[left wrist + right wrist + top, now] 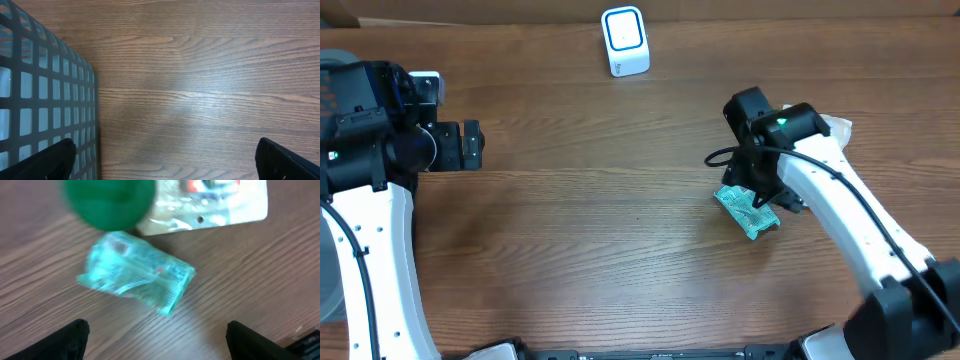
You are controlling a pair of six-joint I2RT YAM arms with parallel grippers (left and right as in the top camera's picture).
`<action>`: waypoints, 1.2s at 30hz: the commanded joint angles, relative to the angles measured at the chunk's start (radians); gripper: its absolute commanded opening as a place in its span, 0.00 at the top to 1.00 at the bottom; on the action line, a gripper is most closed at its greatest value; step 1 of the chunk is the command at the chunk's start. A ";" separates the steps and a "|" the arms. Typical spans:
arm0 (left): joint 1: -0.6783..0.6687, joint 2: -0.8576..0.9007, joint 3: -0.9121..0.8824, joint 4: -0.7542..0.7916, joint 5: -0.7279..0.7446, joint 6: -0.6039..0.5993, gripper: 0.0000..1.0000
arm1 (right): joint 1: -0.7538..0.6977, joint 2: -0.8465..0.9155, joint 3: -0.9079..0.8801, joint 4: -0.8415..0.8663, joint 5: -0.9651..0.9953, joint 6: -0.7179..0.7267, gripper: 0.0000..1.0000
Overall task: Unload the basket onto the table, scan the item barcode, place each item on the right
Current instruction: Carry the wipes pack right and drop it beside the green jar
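Teal packet (748,211) lies diagonally, seemingly flat, beneath right gripper (157,332), jaws spread wide.

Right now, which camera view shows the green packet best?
The right wrist view: the green packet fills the middle, unobstructed though slightly blurred. Overhead shows it small, partly under the right gripper. The left wrist view misses it.

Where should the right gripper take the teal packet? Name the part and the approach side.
Grip the teal packet across its short width at mid-length, straight down from above. It lies flat on the table, so a side approach finds nothing to pinch. The open right gripper hangs over it; likely turn the wrist to straddle its long sides.
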 commanded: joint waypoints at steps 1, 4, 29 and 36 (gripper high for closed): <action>0.005 -0.011 0.017 0.003 -0.003 0.015 0.00 | 0.077 -0.149 0.131 -0.051 0.009 -0.082 0.11; 0.005 -0.011 0.017 0.003 -0.003 0.015 0.00 | 0.139 -0.261 0.239 -0.137 0.005 -0.082 0.09; 0.005 -0.011 0.017 0.003 -0.003 0.015 0.00 | 0.021 -0.877 0.204 -0.227 0.087 -0.325 0.00; 0.005 -0.011 0.017 0.003 -0.003 0.015 0.00 | -0.146 -1.077 -0.115 0.106 0.012 -0.441 0.00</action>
